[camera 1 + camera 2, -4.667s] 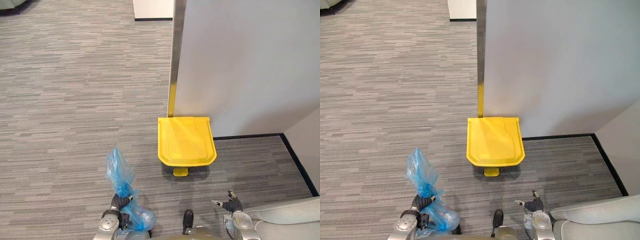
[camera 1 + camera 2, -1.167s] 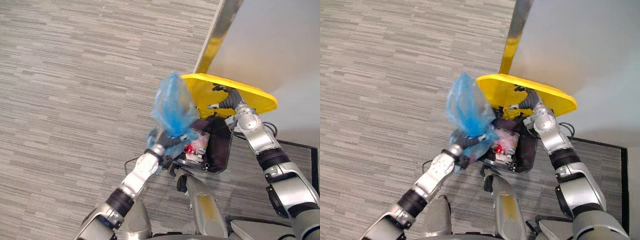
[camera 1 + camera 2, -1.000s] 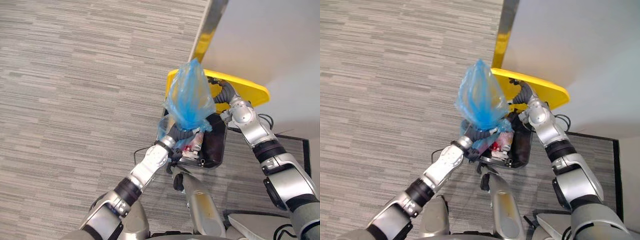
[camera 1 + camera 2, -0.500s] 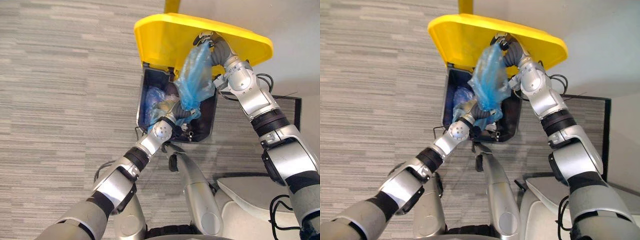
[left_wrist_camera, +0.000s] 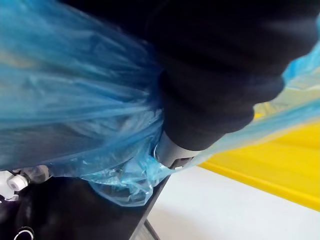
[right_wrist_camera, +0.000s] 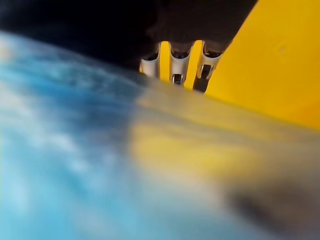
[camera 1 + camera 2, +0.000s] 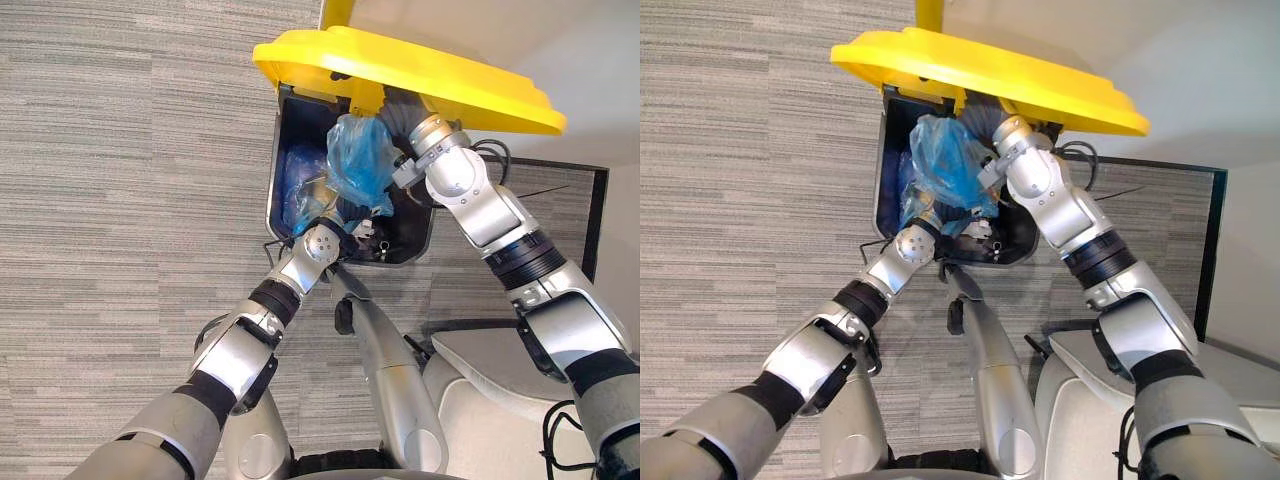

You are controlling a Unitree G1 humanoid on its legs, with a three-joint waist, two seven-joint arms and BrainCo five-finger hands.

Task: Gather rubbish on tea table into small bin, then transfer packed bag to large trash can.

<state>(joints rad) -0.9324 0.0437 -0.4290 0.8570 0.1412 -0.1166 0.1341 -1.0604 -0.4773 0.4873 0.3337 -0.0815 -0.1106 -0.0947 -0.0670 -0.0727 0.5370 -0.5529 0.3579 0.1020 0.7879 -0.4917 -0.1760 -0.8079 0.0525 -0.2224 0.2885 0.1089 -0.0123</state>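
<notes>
Left hand (image 7: 322,240) fingers curled round neck of blue translucent plastic bag (image 7: 358,165), which hangs inside the black trash can (image 7: 275,190). Right hand (image 6: 172,62) fingers straight, propping yellow lid (image 7: 420,70). Lower bag below rim before fully releasing, lid held high.

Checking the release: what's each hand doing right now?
Left hand: starting to open on the blue bag.
Right hand: open, straight fingers propping up the yellow lid.

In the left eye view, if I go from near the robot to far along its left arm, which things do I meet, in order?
left robot hand → blue bag, bunched in that hand at the open black trash can → yellow lid, the right robot hand open against it → pale wall.
</notes>
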